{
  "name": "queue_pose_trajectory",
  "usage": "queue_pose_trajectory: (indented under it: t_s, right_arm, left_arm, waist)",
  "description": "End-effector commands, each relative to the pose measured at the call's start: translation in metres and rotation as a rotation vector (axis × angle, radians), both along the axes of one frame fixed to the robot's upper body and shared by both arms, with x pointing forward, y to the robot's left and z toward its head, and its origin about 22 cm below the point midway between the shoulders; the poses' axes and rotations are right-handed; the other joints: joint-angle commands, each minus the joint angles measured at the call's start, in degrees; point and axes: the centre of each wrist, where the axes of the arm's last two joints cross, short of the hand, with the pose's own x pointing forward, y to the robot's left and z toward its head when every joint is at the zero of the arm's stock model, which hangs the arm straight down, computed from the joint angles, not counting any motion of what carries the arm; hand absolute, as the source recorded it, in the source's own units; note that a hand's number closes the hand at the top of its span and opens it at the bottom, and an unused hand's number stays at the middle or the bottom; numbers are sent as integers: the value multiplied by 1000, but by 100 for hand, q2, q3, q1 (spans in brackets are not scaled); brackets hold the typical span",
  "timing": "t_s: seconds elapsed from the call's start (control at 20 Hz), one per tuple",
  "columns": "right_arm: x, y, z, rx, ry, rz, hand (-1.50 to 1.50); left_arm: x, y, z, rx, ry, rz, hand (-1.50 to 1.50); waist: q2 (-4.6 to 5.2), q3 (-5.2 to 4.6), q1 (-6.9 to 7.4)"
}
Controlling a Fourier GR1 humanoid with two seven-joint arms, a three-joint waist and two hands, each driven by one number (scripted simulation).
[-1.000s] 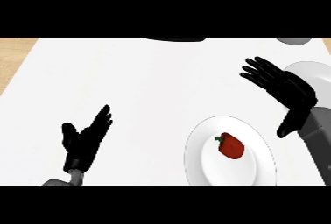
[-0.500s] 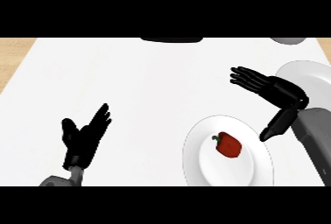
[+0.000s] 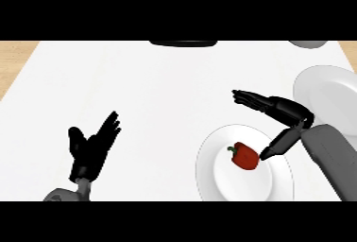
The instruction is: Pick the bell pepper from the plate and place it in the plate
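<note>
A red bell pepper (image 3: 245,156) with a green stem lies in the middle of a white plate (image 3: 216,176) at the lower right of the counter. My right hand (image 3: 284,111) hovers over the plate's upper right part, open, fingers stretched to the left above the pepper and the thumb pointing down, its tip close beside the pepper's right side. A second white plate (image 3: 329,90) lies at the right edge, partly behind my right forearm. My left hand (image 3: 92,148) rests open at the lower left, fingers up.
A dark round object (image 3: 182,43) sits at the counter's far edge in the middle, and a grey object (image 3: 309,44) at the far right corner. A wooden strip (image 3: 12,61) borders the white counter on the left.
My right hand has moved left and down from over the right plate toward the pepper, its thumb now beside it. The left hand and the pepper have not moved.
</note>
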Motion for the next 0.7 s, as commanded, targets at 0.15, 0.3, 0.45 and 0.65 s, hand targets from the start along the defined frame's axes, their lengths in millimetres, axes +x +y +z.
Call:
queue_pose_trajectory:
  t_s: [0.15,0.3,0.45,0.65]
  right_arm:
    - [-8,-1,-22,155,32,200,-150]
    - [-15,-7,-26,127,5,208,-150]
    - [0,10,-27,44,-47,190,-150]
    - [-18,-1,-54,16,-54,177,-150]
  left_arm:
    - [2,1,-7,11,9,24,0]
    - [-3,9,-3,-3,15,7,0]
    - [-7,17,-17,-6,7,10,0]
    - [-12,10,-8,-17,19,5,0]
  waist:
    - [0,-11,-51]
    - [-50,-18,-106]
    - [-24,-25,-45]
    - [-47,-22,-84]
